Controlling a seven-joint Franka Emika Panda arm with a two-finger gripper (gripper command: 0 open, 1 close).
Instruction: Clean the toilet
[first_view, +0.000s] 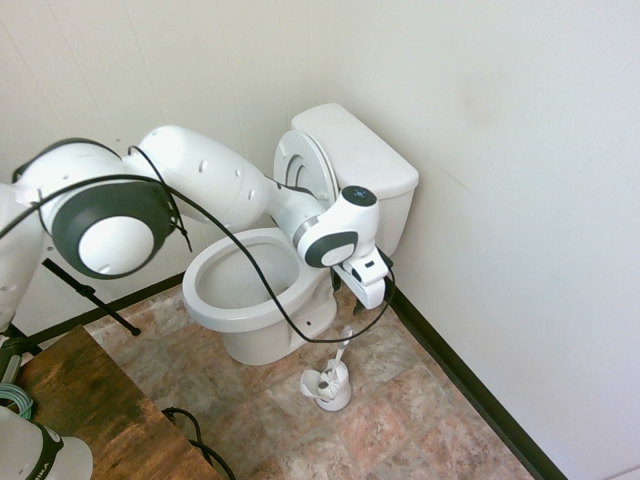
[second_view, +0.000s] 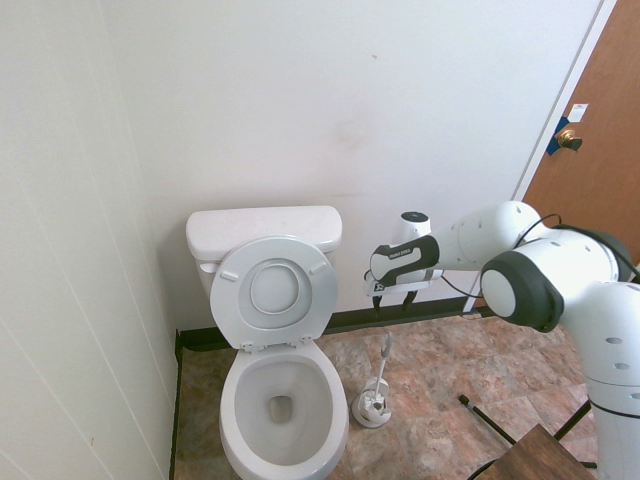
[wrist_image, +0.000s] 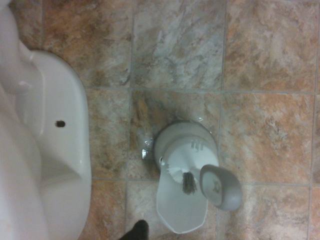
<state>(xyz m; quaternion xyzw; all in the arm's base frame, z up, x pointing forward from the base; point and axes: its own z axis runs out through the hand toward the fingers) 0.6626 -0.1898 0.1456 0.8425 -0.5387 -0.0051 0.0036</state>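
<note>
The white toilet (first_view: 245, 300) stands in the corner with its lid (first_view: 305, 165) raised against the tank (first_view: 360, 150); the bowl (second_view: 283, 400) is uncovered. My gripper (first_view: 372, 298) hangs beside the bowl's right side, above a white toilet brush (first_view: 343, 345) that stands in its small holder (first_view: 328, 388) on the floor. From the second exterior view my gripper (second_view: 392, 300) appears open and holds nothing, a short way above the brush handle (second_view: 385, 350). In the wrist view the brush's grey handle end (wrist_image: 220, 186) and holder (wrist_image: 182, 165) lie below, next to the toilet base (wrist_image: 55, 150).
A brown wooden surface (first_view: 90, 410) sits at the near left. Walls close in behind and to the right of the toilet, with a dark baseboard (first_view: 450, 370). A brown door (second_view: 590, 150) is at the far right. The floor is mottled tile (wrist_image: 260, 110).
</note>
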